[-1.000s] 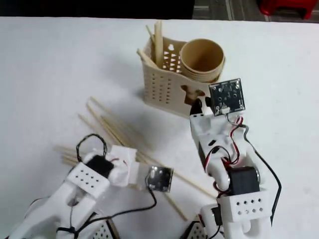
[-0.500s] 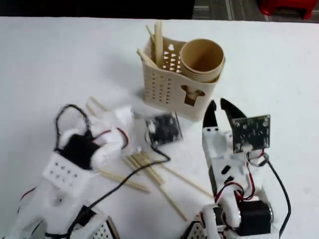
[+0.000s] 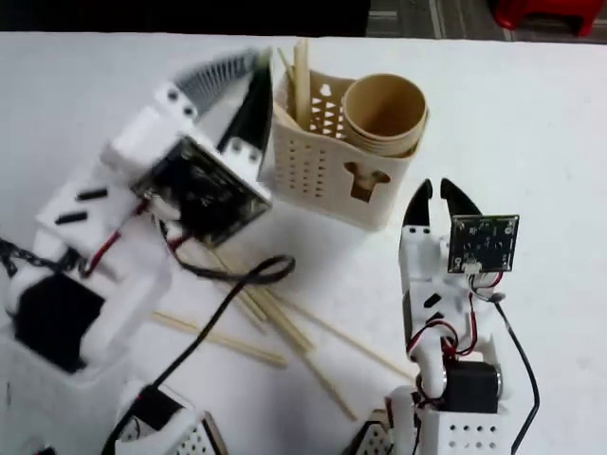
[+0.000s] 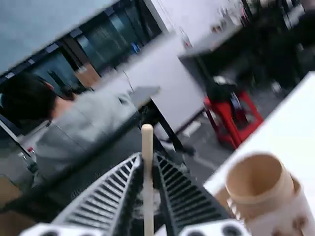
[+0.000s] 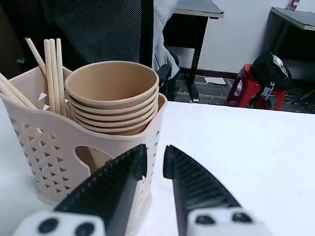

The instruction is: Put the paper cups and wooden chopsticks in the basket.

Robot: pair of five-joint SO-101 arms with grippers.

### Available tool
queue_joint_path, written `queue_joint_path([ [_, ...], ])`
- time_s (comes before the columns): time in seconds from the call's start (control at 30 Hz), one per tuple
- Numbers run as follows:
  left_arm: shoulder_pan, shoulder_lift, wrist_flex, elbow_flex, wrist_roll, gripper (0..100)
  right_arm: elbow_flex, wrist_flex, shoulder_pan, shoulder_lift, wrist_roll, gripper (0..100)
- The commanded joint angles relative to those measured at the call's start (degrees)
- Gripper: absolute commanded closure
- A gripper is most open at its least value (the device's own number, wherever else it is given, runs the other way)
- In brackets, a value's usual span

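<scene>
A perforated cream basket (image 3: 318,171) stands at the table's back middle, with a stack of paper cups (image 3: 384,112) and a few chopsticks (image 3: 300,76) upright in it. My left gripper (image 3: 264,68) is raised beside the basket's left rim, shut on one wooden chopstick (image 4: 146,172) that stands up between its jaws, with the cups (image 4: 256,184) just beyond. Several loose chopsticks (image 3: 275,318) lie on the table under the left arm. My right gripper (image 3: 436,197) sits in front of the basket (image 5: 49,142), slightly open and holding nothing; the cups (image 5: 113,96) are just past its tips.
White table (image 3: 531,123) with free room to the right of the basket and at the far left. The left arm's cable (image 3: 237,280) loops over the loose chopsticks. A red stool (image 3: 545,11) stands off the table's far edge.
The left arm rose from the loose chopsticks and swung up to the basket's left rim with one chopstick. The right gripper drew back from the basket a little.
</scene>
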Motion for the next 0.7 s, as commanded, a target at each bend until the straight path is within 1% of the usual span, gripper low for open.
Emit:
queue_joint_path([
  [0.0,0.04,8.48,-6.86,-8.88,5.71,98,-0.26,-2.24,0.66,-0.57,0.0,92.9],
  [0.07,0.04,12.44,-8.18,-12.84,9.14,98,-0.26,-2.15,0.66,-0.57,0.0,92.9],
  [0.23,-0.04,21.32,-11.43,-21.98,20.84,98,-0.26,-2.15,0.66,-0.57,0.0,92.9],
  [0.3,-0.04,24.57,-12.92,-24.09,23.65,98,-0.26,-2.15,0.66,-0.57,0.0,92.9],
  [0.5,-0.13,32.92,-14.24,-26.99,24.7,98,-0.18,-2.15,0.31,-0.57,0.0,92.8],
  [0.67,-1.27,39.08,-18.02,-27.52,24.79,98,-0.18,-2.15,0.31,-0.57,0.0,92.7],
])
